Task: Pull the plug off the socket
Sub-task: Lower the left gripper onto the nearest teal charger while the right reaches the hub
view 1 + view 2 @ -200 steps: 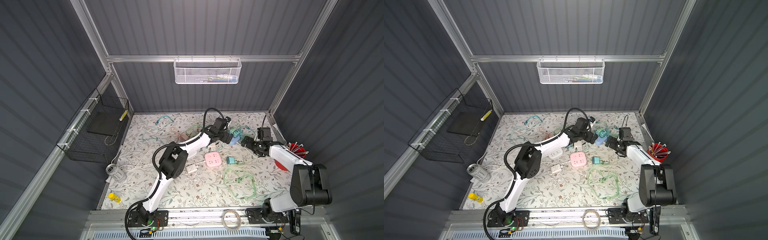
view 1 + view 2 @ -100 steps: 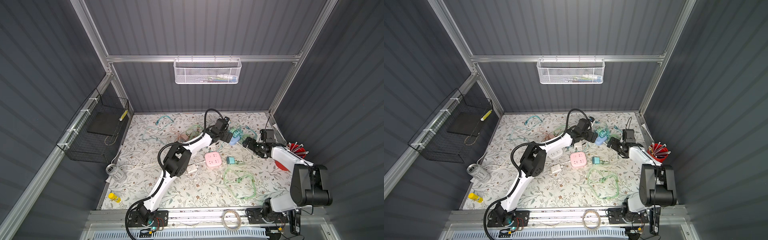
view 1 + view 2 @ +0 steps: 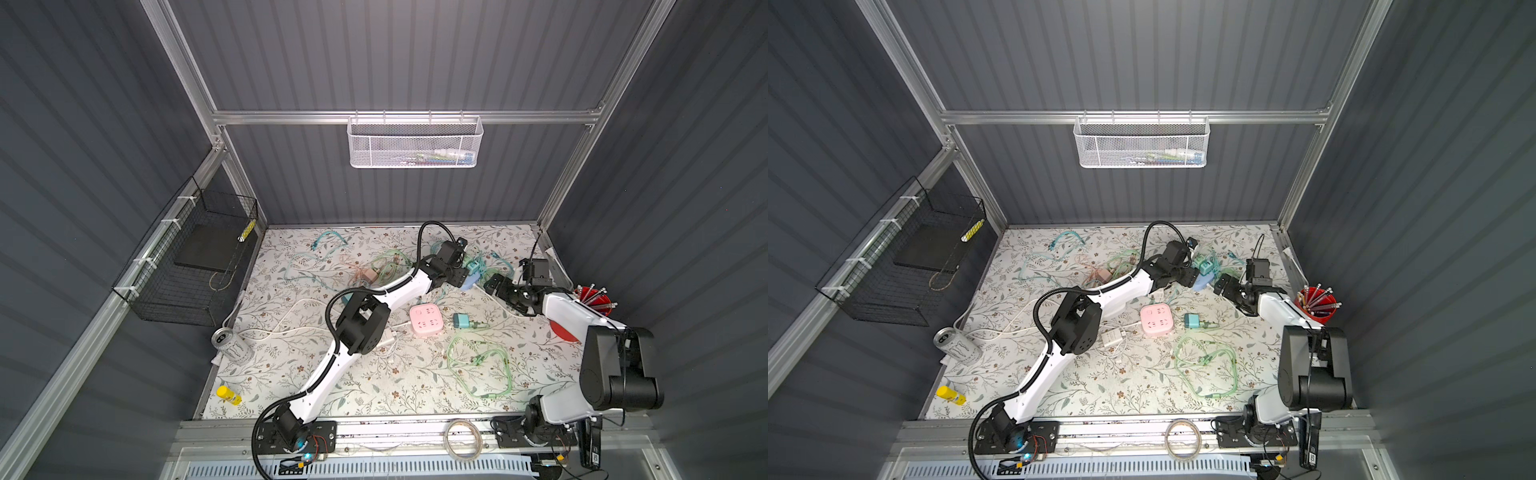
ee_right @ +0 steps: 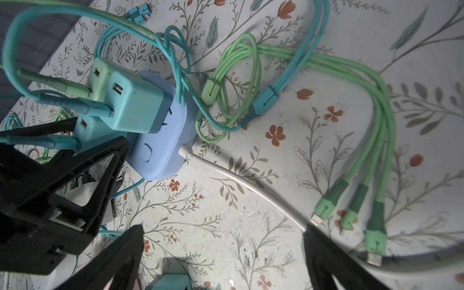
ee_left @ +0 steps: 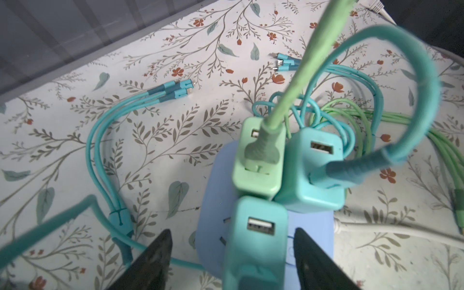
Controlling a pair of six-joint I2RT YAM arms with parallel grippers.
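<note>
The left arm [image 3: 399,287] stretches forward, jaws parted; the right arm [image 3: 568,312] bends, jaws wide.

Left tool [image 3: 1187,277] — at blue socket [image 3: 1201,284].

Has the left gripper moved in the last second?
Yes, slightly. In both top views the left gripper has edged right toward the blue socket, which stayed put. Its jaws now flank a teal plug.

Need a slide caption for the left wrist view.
Left end effector straddles a teal plug seated in the blue socket, jaws open.
</note>
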